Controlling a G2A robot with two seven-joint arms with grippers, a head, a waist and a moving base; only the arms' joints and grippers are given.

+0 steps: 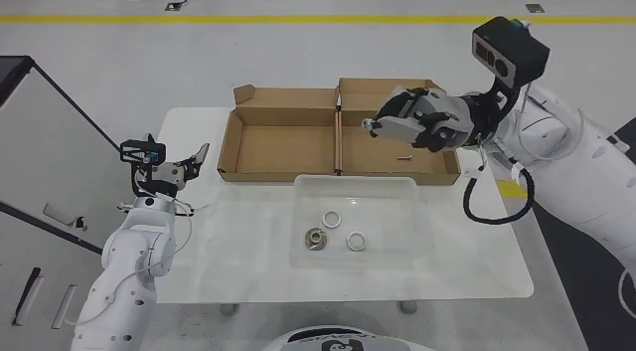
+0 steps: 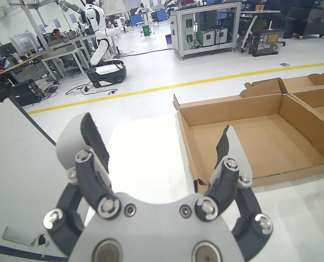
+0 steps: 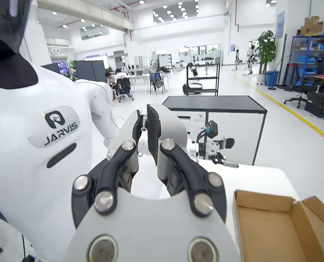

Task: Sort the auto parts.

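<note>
Right gripper clenches a small threaded bolt above the cardboard box's right compartment, where another small part lies. White rings and a metal bearing sit in the clear tray. Left gripper hangs released, jaws wide, at the table's left edge.

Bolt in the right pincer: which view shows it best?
Right wrist view: the bolt is close up, threads visible, clamped between the right pincer's pads. Top view gives at most a pale speck at that pincer's tip, above the right box. Left wrist view faces the left box and the open left pincer.
</note>
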